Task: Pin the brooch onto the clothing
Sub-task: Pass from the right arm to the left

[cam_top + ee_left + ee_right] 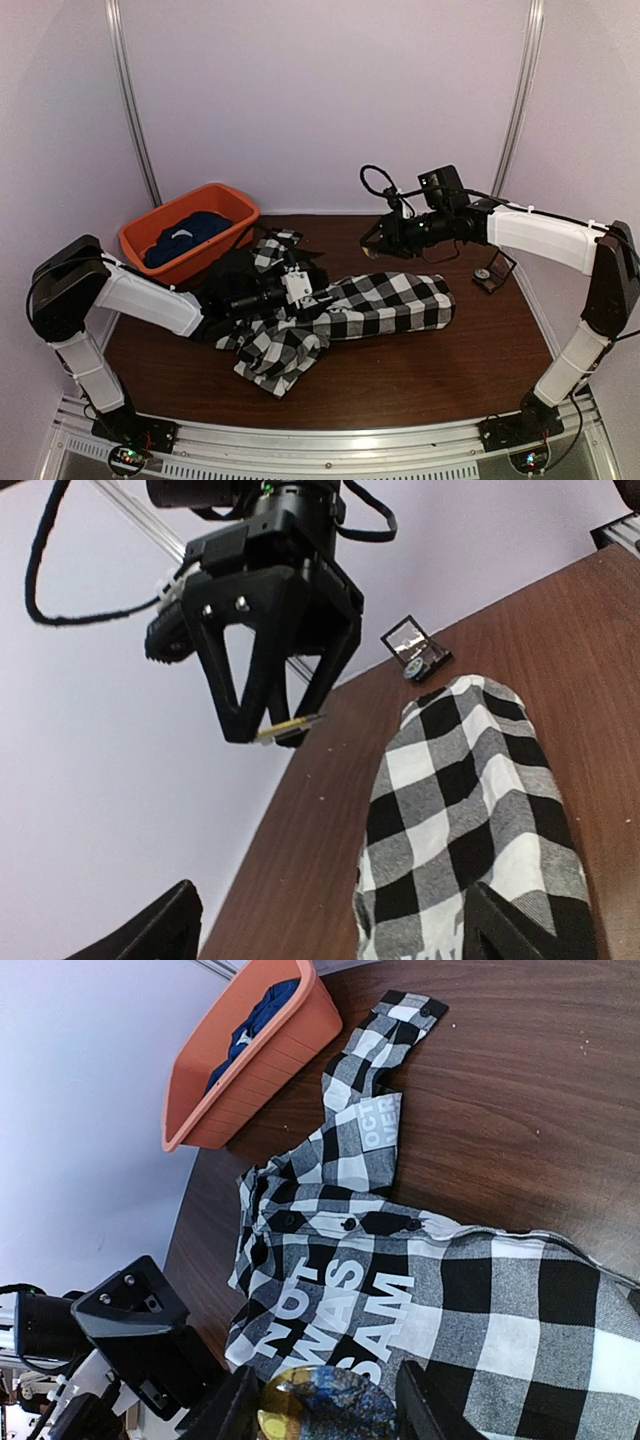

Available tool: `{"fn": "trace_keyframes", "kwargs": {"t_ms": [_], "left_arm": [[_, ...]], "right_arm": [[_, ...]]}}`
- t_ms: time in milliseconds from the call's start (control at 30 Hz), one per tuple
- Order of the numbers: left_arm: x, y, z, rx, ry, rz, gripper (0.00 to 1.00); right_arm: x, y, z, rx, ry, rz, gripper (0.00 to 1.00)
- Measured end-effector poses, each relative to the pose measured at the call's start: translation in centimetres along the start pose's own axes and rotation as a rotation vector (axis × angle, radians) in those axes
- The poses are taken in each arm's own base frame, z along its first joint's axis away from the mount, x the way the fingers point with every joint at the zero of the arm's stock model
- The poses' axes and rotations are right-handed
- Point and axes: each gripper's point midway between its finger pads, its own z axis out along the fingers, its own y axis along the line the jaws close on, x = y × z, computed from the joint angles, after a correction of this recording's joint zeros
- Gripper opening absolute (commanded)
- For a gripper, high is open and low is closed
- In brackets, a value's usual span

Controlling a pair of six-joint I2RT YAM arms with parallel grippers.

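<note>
Rail (330, 442), brown table (460, 370), shirt (400, 300), lilac walls (320, 100)

A robotics lab test booth. Plain pale walls (320, 90) with metal poles (135, 110) enclose a brown wooden worktop (450, 370). The left arm (140, 295) and right arm (545, 235), white and black, are bolted to an aluminium rail (330, 455) at its near edge.

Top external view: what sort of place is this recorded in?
Probably a purpose-built robot test booth, not a home: plain pale walls with metal poles enclose a brown wooden table, and the left arm and right arm are bolted to an aluminium rail at its near edge.
</note>
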Motion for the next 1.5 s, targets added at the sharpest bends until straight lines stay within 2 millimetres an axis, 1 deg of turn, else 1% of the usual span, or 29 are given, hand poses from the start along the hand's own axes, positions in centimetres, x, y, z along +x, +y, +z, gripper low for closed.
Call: {"fn": "trace_keyframes", "kwargs": {"t_ms": [67,133,167,300,367,500,667,833,967,1100,1233,1367,1500], "left_arm": [[-0.5,0.5,0.3,-0.036,-0.034,0.105,0.91],[-1.0,0.7,0.4,-0.066,-0.060,0.221,0.86],[-1.2,0.7,0.4,-0.076,-0.067,0.278,0.85],[-1.5,0.7,0.5,-0.093,-0.071,0.494,0.88],[-1.7,0.5,0.6,-0.094,-0.072,0.575,0.88],[-1.9,0.6,1.7,-0.103,-0.071,0.757,0.88],[-1.6,-0.4,2.4,-0.074,-0.069,0.920,0.85],[-1.6,-1.1,3.2,-0.068,-0.075,1.021,0.80],[-1.4,-1.3,4.0,-0.067,-0.073,1.077,0.71],[-0.8,-1.6,4.7,-0.076,-0.068,1.108,0.64],[0.5,-2.3,5.2,-0.068,-0.053,1.125,0.57],[1.4,-3.0,5.5,-0.055,-0.043,1.132,0.55],[1.6,-2.9,5.6,-0.075,-0.040,1.134,0.52]], "right_arm": [[0.2,-0.2,0.0,0.009,0.008,0.018,0.46],[0.4,-0.4,0.0,0.017,0.012,0.039,0.46],[0.4,-0.4,0.0,0.019,0.013,0.049,0.46],[0.5,-0.8,0.0,0.038,0.014,0.093,0.47],[0.6,-1.0,0.0,0.051,0.019,0.115,0.47],[0.5,-1.5,0.2,0.079,0.027,0.153,0.47],[1.0,-2.2,0.5,0.112,0.039,0.200,0.47],[1.7,-2.3,1.0,0.129,0.057,0.214,0.47],[2.7,-2.4,2.0,0.141,0.089,0.220,0.46],[3.2,-2.8,2.8,0.150,0.108,0.241,0.45],[3.5,-3.0,3.4,0.154,0.118,0.257,0.45],[3.6,-2.8,3.7,0.152,0.125,0.262,0.45],[3.6,-2.2,3.8,0.141,0.127,0.252,0.45]]}}
